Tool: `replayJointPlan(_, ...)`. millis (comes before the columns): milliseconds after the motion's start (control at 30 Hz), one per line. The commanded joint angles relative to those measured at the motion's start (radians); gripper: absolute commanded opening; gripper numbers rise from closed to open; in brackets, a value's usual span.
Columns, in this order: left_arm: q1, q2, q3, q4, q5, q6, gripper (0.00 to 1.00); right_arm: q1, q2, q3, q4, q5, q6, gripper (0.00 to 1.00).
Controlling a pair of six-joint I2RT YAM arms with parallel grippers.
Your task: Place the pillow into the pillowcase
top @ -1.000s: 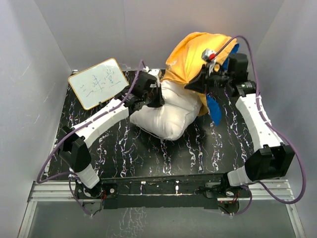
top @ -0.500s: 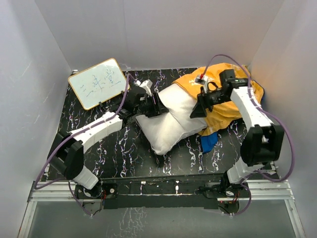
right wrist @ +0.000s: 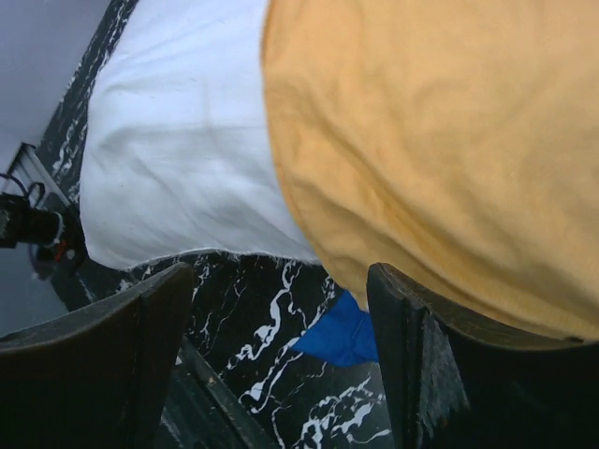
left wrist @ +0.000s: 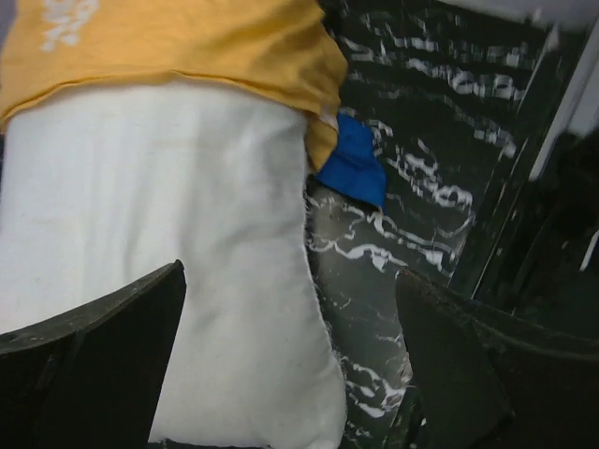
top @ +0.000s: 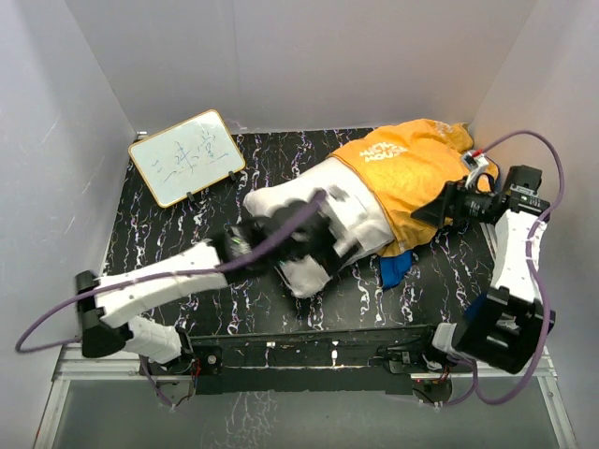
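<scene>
The white pillow (top: 314, 210) lies slantwise in the middle of the black marbled table. Its far right end sits inside the orange pillowcase (top: 407, 173), and its near left half is bare. A blue corner of the pillowcase (top: 393, 268) sticks out underneath. My left gripper (top: 329, 241), blurred by motion, is open over the pillow's near end. In the left wrist view the pillow (left wrist: 187, 243) lies below the left gripper (left wrist: 290, 365) and nothing is held. My right gripper (top: 423, 210) is open beside the pillowcase's right edge, and in the right wrist view the right gripper (right wrist: 281, 360) is empty above the pillowcase (right wrist: 440, 140).
A framed whiteboard (top: 186, 157) with writing leans at the back left. White walls close in the table on three sides, and the right arm is near the right wall. The arm bases and a metal rail (top: 309, 351) run along the near edge.
Both grippers opened and let go of pillow and pillowcase. The pillowcase sank flat over the pillow's far end. The right arm drew back right; the left arm swung toward the near edge.
</scene>
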Motion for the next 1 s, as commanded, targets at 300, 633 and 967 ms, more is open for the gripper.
replayJointPlan(300,-0.18,0.589,0.152,-0.166,-0.744,0.503,0.97,-0.131,0.134,-0.084,-0.06,0.01,-0.116,0.76)
replayJointPlan(633,-0.05,0.662,0.334,-0.312,-0.483,0.306,0.0,-0.124,0.159,-0.13,-0.058,0.053,-0.131,0.75)
replayJointPlan(967,0.134,0.569,0.687,-0.403,0.017,-0.053,0.0,-0.122,0.216,-0.039,0.036,0.066,0.051,0.75)
